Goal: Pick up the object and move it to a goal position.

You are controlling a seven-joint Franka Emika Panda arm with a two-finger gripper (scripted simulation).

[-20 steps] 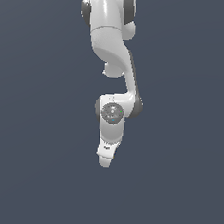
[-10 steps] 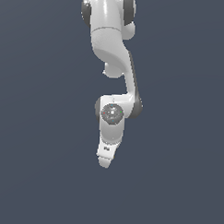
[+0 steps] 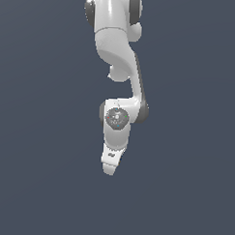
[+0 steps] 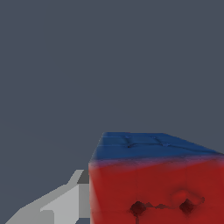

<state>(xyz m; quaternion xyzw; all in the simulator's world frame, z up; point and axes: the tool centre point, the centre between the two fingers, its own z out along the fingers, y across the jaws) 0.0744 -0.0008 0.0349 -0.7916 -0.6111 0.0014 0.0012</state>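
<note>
2 faces of the cube [image 4: 155, 179] fill my wrist view: red with dark dots, blue above, their shared edge blurred. It sits right against 1 grey finger [image 4: 61, 203] of my gripper [image 3: 109, 171]; whether I am clamped on it I cannot tell. All around my arm [image 3: 117, 51] lies plain dark-grey open room.
</note>
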